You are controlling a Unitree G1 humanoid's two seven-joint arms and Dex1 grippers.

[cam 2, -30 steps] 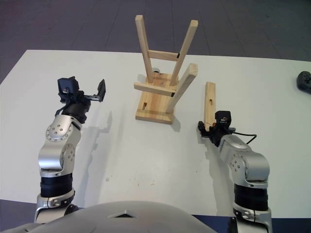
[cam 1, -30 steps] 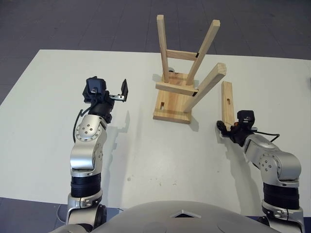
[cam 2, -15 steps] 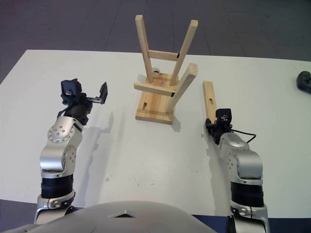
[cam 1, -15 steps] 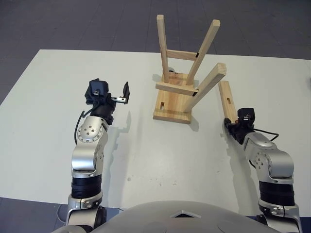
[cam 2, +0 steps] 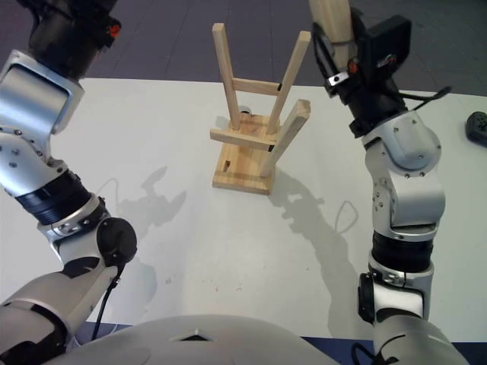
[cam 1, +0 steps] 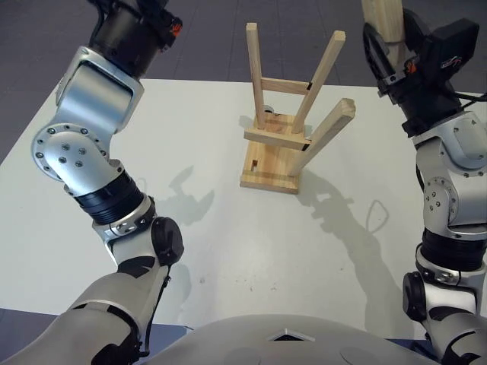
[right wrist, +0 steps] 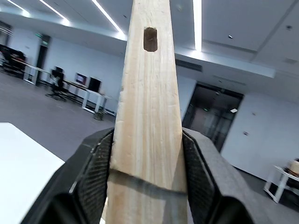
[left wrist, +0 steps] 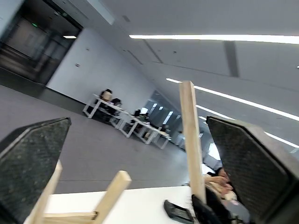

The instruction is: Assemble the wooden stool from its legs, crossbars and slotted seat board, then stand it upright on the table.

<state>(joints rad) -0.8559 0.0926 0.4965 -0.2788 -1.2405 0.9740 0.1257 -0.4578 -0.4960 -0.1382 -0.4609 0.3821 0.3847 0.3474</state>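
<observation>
White counter [cam 1: 228, 251] fills the middle of the scene, with dark grey carpet floor [cam 1: 190, 38] beyond its far edge. And dead centre on it sits the stool [cam 1: 285, 141], upside down! Its seat board [cam 1: 270, 171] lies flat on the counter, two legs stand up at 12 o'clock joined by a crossbar [cam 1: 285, 86], and a third leg [cam 1: 323, 141] tilts out toward 2 o'clock. A dark slot [cam 1: 255, 162] shows in the board at its 9 o'clock edge.

Over at 3 o'clock, right on the counter's edge, lies a small black device [cam 2: 478, 125], well apart from the stool.

Up high at 1 o'clock, the right gripper [cam 2: 342, 57] has the loose leg [right wrist: 149, 116]. Its fingers [right wrist: 96, 172] are clamped on both sides of the wood, the leg pointing upward with its mortise hole near the top. The left gripper [left wrist: 138, 140] is spread wide with nothing between its pads. Behind it are strip lights [left wrist: 210, 39] on an office ceiling and distant desks [left wrist: 126, 123].
</observation>
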